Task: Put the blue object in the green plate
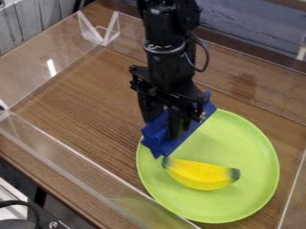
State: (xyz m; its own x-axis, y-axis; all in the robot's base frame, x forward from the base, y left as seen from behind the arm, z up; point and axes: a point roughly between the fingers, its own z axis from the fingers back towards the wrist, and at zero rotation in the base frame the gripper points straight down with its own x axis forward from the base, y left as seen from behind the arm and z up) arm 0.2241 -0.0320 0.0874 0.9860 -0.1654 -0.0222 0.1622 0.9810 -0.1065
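Note:
My black gripper (174, 119) points straight down and is shut on the blue object (171, 131), a dark blue elongated block held tilted, its lower end over the near-left rim of the green plate (251, 152). The block hangs just above the plate's left edge; whether it touches the plate I cannot tell. A yellow banana-shaped piece (201, 173) lies inside the plate, just in front of the block. The fingertips are mostly hidden by the block.
The wooden table (84, 89) is fenced by clear plastic walls (48, 152) on the left and front. A small clear stand (98, 29) sits at the back left. Cables run along the arm (167, 36).

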